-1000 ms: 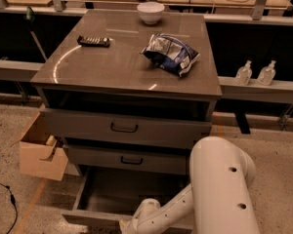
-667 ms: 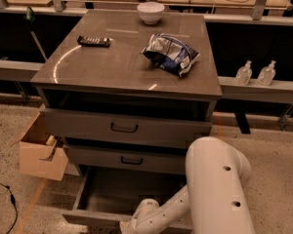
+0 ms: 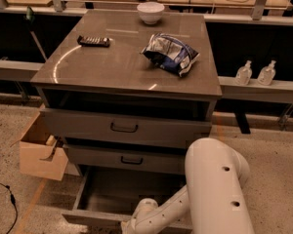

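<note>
Three drawers in cabinet [image 3: 112, 65]; bottom drawer [image 3: 122, 189] stands open, lowest, at floor level. Gripper [image 3: 130, 226] at its front panel; open or closed cannot be told. Drawer likely rigid, fairly heavy, sliding; hold front lip. One bowl [image 3: 150, 12], one chip bag [image 3: 171, 53], two bottles [image 3: 243, 73].
</note>
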Tool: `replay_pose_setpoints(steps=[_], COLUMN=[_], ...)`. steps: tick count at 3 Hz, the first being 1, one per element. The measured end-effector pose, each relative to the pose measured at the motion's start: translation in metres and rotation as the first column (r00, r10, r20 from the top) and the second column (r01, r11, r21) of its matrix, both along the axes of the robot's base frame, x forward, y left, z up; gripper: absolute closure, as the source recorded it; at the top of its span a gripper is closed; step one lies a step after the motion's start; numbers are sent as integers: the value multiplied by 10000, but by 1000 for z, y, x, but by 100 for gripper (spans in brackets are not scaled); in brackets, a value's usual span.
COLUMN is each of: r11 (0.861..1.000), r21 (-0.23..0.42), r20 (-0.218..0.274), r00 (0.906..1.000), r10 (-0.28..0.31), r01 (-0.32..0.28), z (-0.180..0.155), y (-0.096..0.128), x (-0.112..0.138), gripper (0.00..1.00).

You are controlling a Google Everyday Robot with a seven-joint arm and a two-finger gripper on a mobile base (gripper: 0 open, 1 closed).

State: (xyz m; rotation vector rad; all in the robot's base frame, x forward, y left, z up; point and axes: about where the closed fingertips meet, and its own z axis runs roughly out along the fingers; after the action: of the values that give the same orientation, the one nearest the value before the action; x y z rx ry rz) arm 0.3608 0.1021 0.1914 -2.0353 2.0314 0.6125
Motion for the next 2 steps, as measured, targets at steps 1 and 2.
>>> replay_pose_setpoints(steps=[1, 2], r11=[9997, 9992], r21=[-154, -281], r20=[-48, 4], r00=[9999, 9996], r10=[-164, -288], r01=[163, 288], z=[-5, -10], y=[-3, -3], x=[-1, 0], gripper=[0, 0])
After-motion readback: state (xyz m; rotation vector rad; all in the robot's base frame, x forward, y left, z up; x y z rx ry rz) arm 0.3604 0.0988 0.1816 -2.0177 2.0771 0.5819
